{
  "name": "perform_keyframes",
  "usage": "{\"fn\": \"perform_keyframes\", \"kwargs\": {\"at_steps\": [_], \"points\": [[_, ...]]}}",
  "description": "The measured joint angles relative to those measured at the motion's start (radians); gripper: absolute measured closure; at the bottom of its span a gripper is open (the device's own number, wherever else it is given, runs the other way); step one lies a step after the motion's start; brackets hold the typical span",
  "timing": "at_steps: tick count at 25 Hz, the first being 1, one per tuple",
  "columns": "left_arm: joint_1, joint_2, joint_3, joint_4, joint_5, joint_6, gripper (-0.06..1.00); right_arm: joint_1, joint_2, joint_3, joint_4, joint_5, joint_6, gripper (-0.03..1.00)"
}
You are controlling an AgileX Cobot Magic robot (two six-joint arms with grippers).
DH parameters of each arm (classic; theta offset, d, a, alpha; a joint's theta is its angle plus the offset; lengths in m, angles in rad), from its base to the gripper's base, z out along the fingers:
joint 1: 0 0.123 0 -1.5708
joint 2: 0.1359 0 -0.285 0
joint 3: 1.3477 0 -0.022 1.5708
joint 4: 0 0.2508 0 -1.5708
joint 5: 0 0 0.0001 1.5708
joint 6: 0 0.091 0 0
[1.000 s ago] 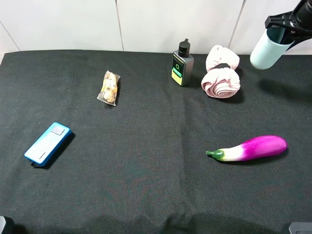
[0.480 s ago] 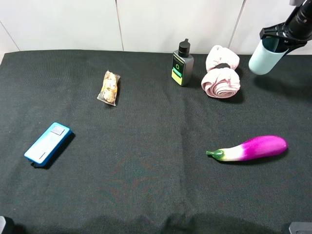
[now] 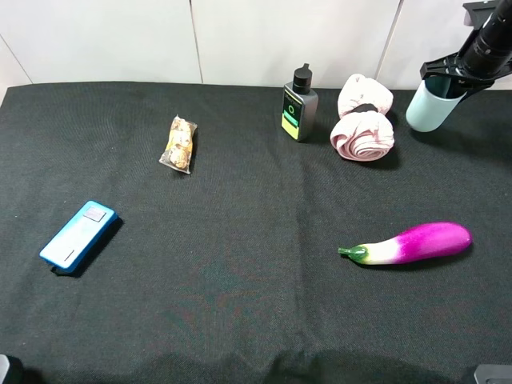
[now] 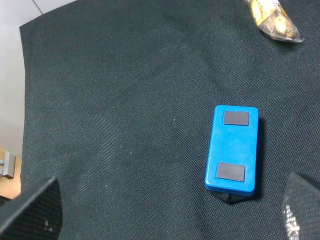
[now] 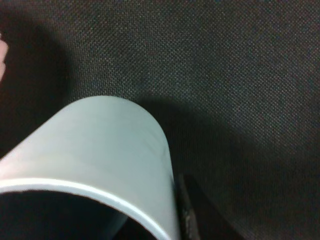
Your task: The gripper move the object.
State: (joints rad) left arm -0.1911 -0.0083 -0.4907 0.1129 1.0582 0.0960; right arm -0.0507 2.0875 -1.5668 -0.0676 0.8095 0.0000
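Observation:
The pale blue-green cup [image 3: 428, 108] is at the far right of the black cloth, right of the pink cloth roll. It is slightly tilted, with its base at or just above the cloth. My right gripper [image 3: 454, 74] is shut on the cup's rim from above. The right wrist view shows the cup [image 5: 100, 145] close up, with one black finger [image 5: 192, 215] against its outer wall. My left gripper [image 4: 167, 212] is open and empty, its two fingertips wide apart, high and short of the blue device [image 4: 233, 148].
A grey bottle with a green label [image 3: 299, 104] and a pink cloth roll [image 3: 364, 120] stand left of the cup. A purple eggplant [image 3: 412, 242] lies front right. A snack packet [image 3: 179, 143] and the blue device [image 3: 78, 235] lie on the left.
My right gripper has lowered the cup down toward the cloth and turned it more upright. The left arm and the other things have not moved.

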Motion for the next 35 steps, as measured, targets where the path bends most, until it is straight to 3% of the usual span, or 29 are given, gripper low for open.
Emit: {"fn": "perform_keyframes", "kwargs": {"at_steps": [18,23,31,35], "points": [[0.0,0.0,0.0,0.0,0.0,0.0,0.01,0.0,0.041,0.0,-0.003,-0.005,0.0,0.94],[0.0,0.0,0.0,0.0,0.0,0.0,0.01,0.0,0.041,0.0,-0.003,-0.005,0.0,0.82],[0.0,0.0,0.0,0.0,0.0,0.0,0.01,0.0,0.041,0.0,-0.003,-0.006,0.0,0.44],[0.0,0.0,0.0,0.0,0.0,0.0,0.01,0.0,0.041,0.0,-0.003,-0.007,0.0,0.37]]}}
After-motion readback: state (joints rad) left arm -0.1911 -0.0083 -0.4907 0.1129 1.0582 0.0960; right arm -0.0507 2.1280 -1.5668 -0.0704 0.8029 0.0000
